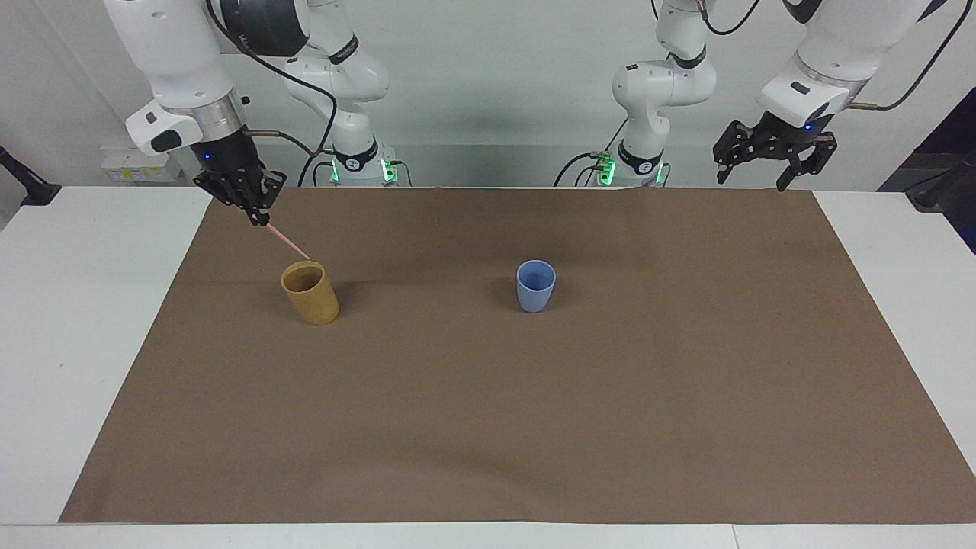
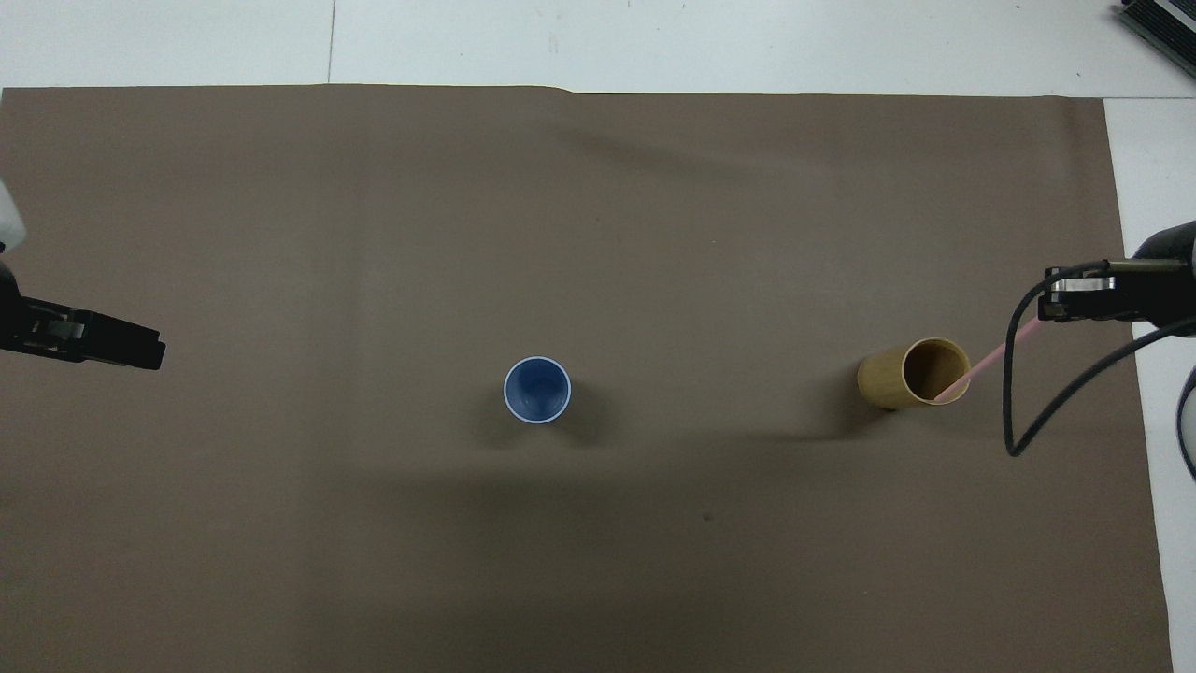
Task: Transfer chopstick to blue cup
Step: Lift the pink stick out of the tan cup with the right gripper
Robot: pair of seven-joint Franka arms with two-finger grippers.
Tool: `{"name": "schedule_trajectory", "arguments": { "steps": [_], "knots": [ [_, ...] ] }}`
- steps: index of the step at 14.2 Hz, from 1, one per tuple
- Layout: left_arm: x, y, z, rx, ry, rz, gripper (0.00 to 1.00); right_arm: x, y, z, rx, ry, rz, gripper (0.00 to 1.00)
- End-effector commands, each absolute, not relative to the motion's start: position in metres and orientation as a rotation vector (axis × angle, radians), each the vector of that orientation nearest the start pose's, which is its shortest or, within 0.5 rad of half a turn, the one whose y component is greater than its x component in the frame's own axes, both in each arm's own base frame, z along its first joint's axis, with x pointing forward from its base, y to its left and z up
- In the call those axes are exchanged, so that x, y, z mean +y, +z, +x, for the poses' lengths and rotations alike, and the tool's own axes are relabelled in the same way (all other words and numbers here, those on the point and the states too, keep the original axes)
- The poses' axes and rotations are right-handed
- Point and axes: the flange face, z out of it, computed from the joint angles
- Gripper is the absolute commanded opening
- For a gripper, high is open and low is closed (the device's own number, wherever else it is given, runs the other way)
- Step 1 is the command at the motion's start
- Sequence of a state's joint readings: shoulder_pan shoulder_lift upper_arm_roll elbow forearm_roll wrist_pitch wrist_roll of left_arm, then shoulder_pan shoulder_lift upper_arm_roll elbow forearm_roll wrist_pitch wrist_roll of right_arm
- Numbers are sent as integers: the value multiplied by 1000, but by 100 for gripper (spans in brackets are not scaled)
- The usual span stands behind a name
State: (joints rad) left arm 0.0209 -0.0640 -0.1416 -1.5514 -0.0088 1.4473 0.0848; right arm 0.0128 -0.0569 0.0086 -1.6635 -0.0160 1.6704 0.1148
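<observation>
My right gripper [image 1: 255, 219] [image 2: 1046, 313] is shut on the upper end of the pale-pink chopstick [image 1: 287, 242] [image 2: 995, 360]. It hangs in the air over the mat's edge at the right arm's end, above the mustard-yellow cup [image 1: 310, 293] [image 2: 914, 374]. The chopstick slants down and its lower tip sits just at that cup's rim. The blue cup [image 1: 535, 285] [image 2: 537, 390] stands upright near the middle of the mat, with nothing in it. My left gripper [image 1: 762, 169] [image 2: 154, 353] waits open, raised over the mat's edge at the left arm's end.
A brown mat [image 1: 488, 427] [image 2: 598, 215] covers most of the white table [image 1: 69, 320]. A black cable [image 2: 1014, 411] loops down from the right wrist, beside the yellow cup.
</observation>
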Motion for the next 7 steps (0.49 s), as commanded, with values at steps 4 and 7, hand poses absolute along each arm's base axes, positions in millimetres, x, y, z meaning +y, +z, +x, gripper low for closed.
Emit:
{"name": "schedule_trajectory", "arguments": {
  "steps": [4, 7],
  "knots": [
    [-63, 662, 517, 241, 73, -3100, 100, 98, 646, 541, 81, -262, -3091, 0],
    [-65, 663, 517, 247, 65, -3114, 100, 155, 655, 537, 77, -361, -3009, 0]
  ]
}}
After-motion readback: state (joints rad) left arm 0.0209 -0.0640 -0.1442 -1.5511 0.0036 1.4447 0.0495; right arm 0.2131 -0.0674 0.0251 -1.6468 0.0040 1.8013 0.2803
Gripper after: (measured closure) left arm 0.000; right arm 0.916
